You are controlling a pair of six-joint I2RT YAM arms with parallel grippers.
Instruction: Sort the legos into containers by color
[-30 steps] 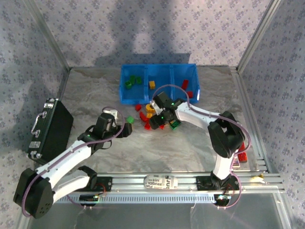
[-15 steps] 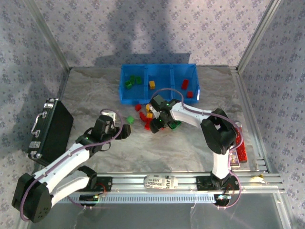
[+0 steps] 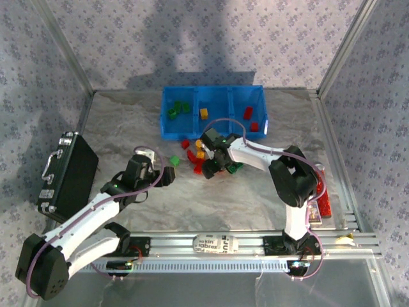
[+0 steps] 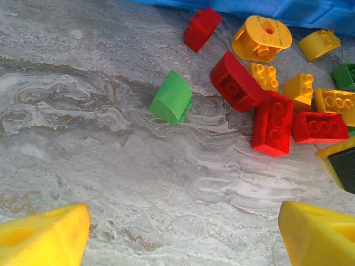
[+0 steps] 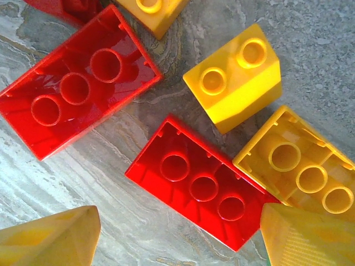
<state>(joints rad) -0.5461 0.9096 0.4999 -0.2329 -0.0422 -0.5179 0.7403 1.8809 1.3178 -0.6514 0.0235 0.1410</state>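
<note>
Left wrist cam: the left end effector (image 4: 177, 238) is hanging low over the bench (image 4: 111, 166), yellow fingertips (image 4: 44, 235) spread wide w/ only bare marbled surface btwn them. Just beyond, a green brick (image 4: 172, 98) is lying on its side, apart from the pile of legos (image 4: 274, 119) at the upper right. The round yellow piece (image 4: 262, 37) is sitting at the far edge of that pile.

Right wrist cam: the right end effector (image 5: 177, 238) is also spread, straddling the near end of an upturned red brick (image 5: 202, 188). Whether the pads are touching it is hard to say. An upturned yellow brick (image 5: 294, 166) is touching it at right, and a second red brick (image 5: 77, 83) is lying at the upper left.

Top cam: farther back, the blue tray (image 3: 172, 131) is holding green pcs (image 3: 176, 110) in its left compartment, a yellow one (image 3: 204, 113) in the middle and red ones (image 3: 250, 118) at right. A black case (image 3: 64, 169) is sitting at the left edge.
</note>
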